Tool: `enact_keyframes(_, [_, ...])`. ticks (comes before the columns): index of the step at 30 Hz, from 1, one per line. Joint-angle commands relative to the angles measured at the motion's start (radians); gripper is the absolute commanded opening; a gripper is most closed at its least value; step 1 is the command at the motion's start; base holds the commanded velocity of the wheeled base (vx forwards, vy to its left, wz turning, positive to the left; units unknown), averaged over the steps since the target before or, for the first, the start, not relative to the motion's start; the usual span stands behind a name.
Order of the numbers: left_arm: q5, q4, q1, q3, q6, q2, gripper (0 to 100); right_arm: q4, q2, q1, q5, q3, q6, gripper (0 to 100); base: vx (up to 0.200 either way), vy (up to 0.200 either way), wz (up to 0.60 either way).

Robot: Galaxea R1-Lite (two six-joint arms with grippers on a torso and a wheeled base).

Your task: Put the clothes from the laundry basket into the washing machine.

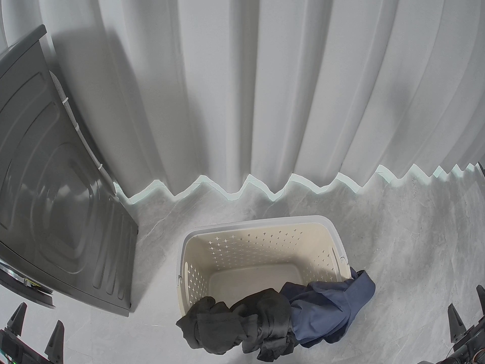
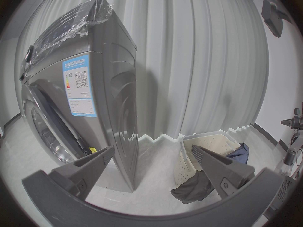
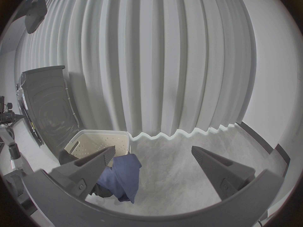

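A cream laundry basket stands on the floor before me. A dark grey garment and a blue garment hang over its near rim; the basket's inside looks bare. The grey washing machine stands to the left, with its round door at the front in the left wrist view. My left gripper is open at the lower left, near the machine's corner. My right gripper is open at the lower right, apart from the basket. In the right wrist view the blue garment drapes beside one fingertip.
A white pleated curtain closes off the back. The pale marbled floor lies open to the right of the basket. A ribbed hose runs down the machine's rear edge.
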Motion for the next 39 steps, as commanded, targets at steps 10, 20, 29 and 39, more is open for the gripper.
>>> enact_keyframes(10, [0.001,0.000,0.001,0.015,0.001,-0.015,100,0.000,-0.017,0.000,0.001,0.018,0.000,100,0.180,0.120,0.00])
enact_keyframes(20, [0.001,0.000,0.001,0.015,-0.001,-0.015,100,0.000,-0.017,0.000,0.001,0.018,0.000,100,0.000,-0.020,0.00])
enact_keyframes(29, [0.001,0.000,0.001,0.015,-0.001,-0.015,100,0.000,-0.017,0.000,0.001,0.018,0.000,100,0.000,-0.200,0.00])
enact_keyframes(39, [0.001,0.000,0.001,0.015,-0.001,-0.015,100,0.000,-0.017,0.000,0.001,0.018,0.000,100,0.000,-0.100,0.00])
